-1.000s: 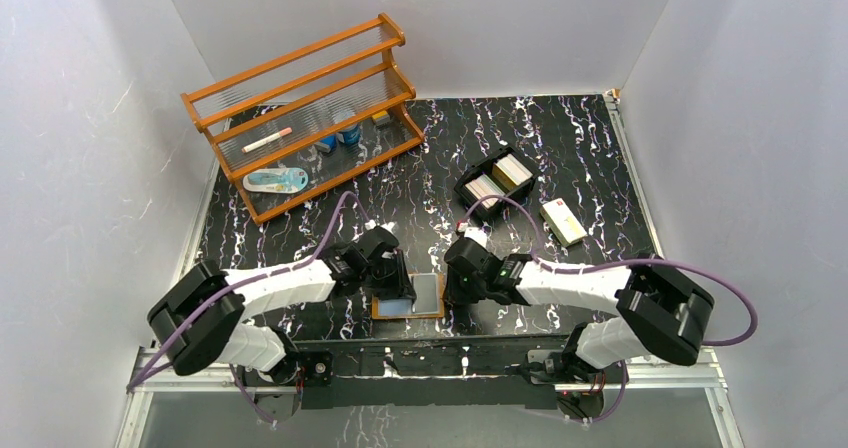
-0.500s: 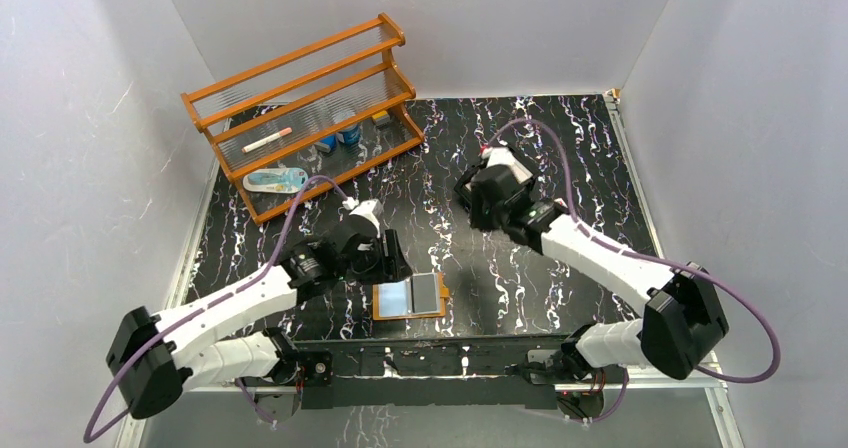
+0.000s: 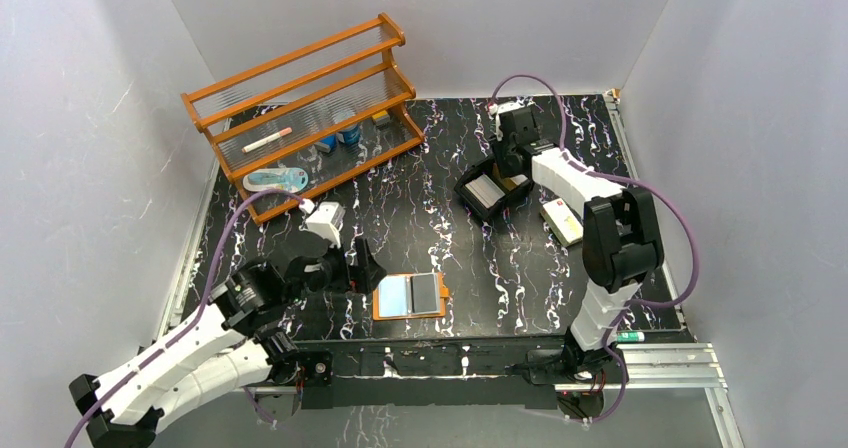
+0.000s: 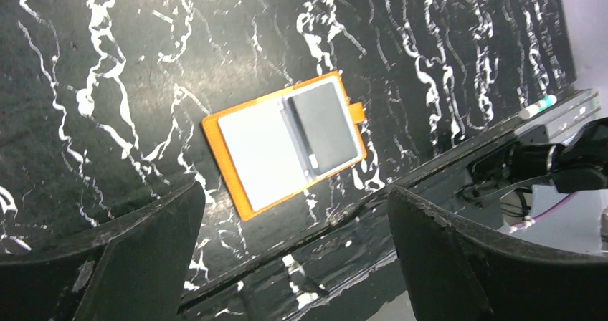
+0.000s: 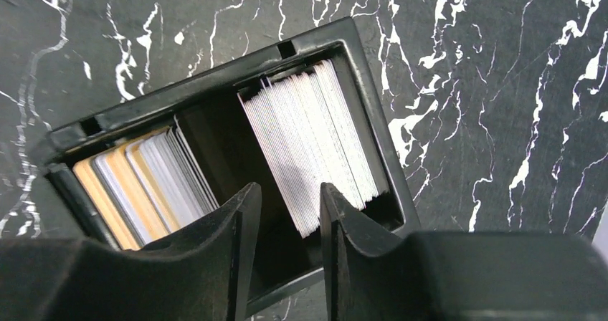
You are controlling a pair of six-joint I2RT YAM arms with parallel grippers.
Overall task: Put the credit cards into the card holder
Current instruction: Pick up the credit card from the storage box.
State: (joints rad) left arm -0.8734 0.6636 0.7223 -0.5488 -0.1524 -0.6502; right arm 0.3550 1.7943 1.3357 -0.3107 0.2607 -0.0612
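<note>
The card holder (image 3: pixel 409 295) lies open and flat near the table's front edge, orange-rimmed, with a pale panel on its left half and a dark grey one on its right (image 4: pixel 283 143). My left gripper (image 3: pixel 367 269) hangs just left of it and above it, open wide with nothing between the fingers (image 4: pixel 294 195). The credit cards stand edge-on in a black two-compartment tray (image 3: pixel 466 183) at the back right: a white stack (image 5: pixel 312 138) and a tan and pale stack (image 5: pixel 140 188). My right gripper (image 3: pixel 511 164) hovers over the tray, jaws partly apart and empty (image 5: pixel 289 190), beside the white stack.
An orange wooden rack (image 3: pixel 300 118) with small items stands at the back left. A cream oblong box (image 3: pixel 563 221) lies right of the tray. A white marker (image 3: pixel 632 336) rests on the front rail at the right. White walls enclose the table.
My left gripper backed off the card holder to the left and opened wide. My right arm swung from the card holder to the tray at the back, its jaws spreading.
</note>
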